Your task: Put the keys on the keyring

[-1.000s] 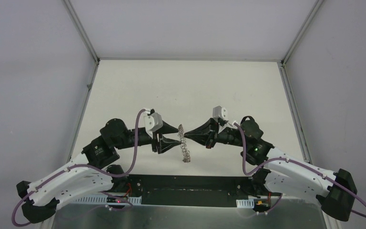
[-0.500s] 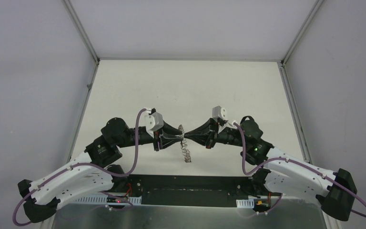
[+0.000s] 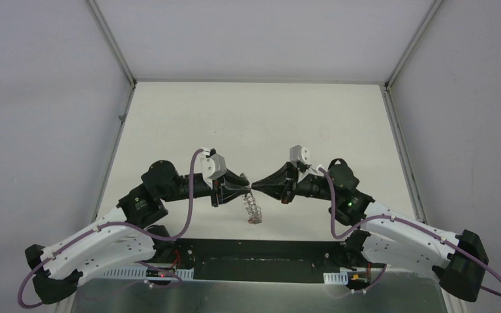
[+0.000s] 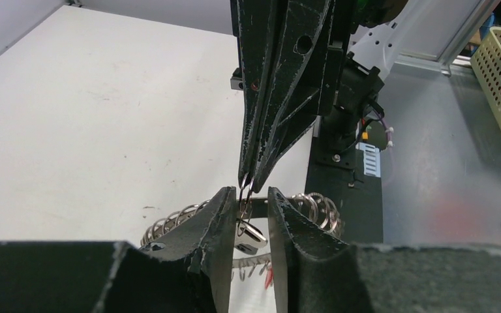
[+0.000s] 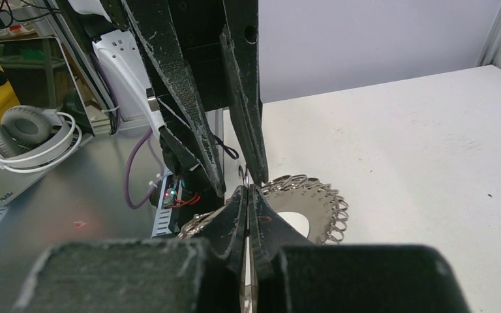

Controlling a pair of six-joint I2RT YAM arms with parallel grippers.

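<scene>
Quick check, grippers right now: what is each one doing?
Left gripper: partly closed around a thin wire loop; whether it grips it cannot be told.
Right gripper: closed, pinching the thin wire loop.

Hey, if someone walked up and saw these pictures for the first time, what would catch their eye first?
The two black pincers meeting tip to tip over the middle of the table: the right pincer pinched on a thin wire loop, the left pincer flanking it. Close beneath them is the silvery keyring, fringed with small loops.
</scene>
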